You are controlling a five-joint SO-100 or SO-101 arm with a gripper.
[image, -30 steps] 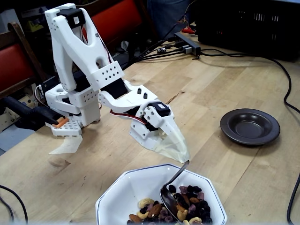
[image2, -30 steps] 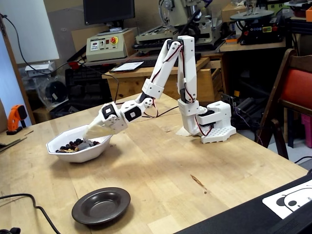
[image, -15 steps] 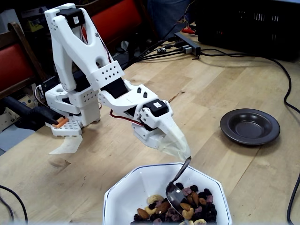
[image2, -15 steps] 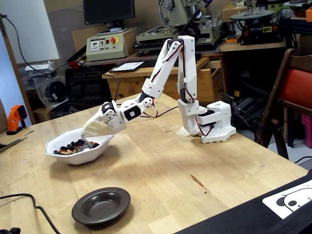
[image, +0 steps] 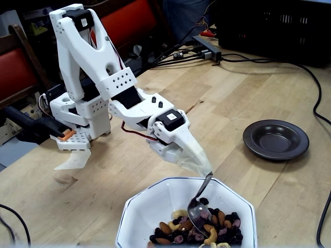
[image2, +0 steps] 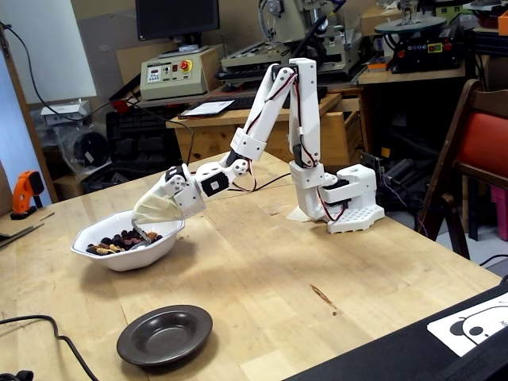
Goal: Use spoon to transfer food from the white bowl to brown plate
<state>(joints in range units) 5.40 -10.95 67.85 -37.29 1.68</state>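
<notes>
At the lower edge of one fixed view, the white bowl [image: 155, 206] has slid toward 3 o'clock compared with a second ago, pushed along the table [image: 248, 98] while the spoon [image: 199, 204] stayed buried in the food [image: 199, 227]. I read this as the scoop dragging the bowl rather than loading the spoon; the spoon bowl sits low among the nuts and raisins, and I cannot tell whether it carries anything yet.

The gripper [image: 199, 163] is wrapped in a pale covering and its fingers are hidden, so I cannot tell whether they are apart or together; the spoon handle emerges from the covering's tip.

The brown plate [image: 275, 138] lies empty at 2 o'clock from the bowl, well apart. In the other fixed view the plate [image2: 165, 335] sits at 5 o'clock from the bowl [image2: 127, 250].

No brand or writing is legible; a control box [image2: 176, 75] at 12 o'clock shows a display, small buttons and a red button
</notes>
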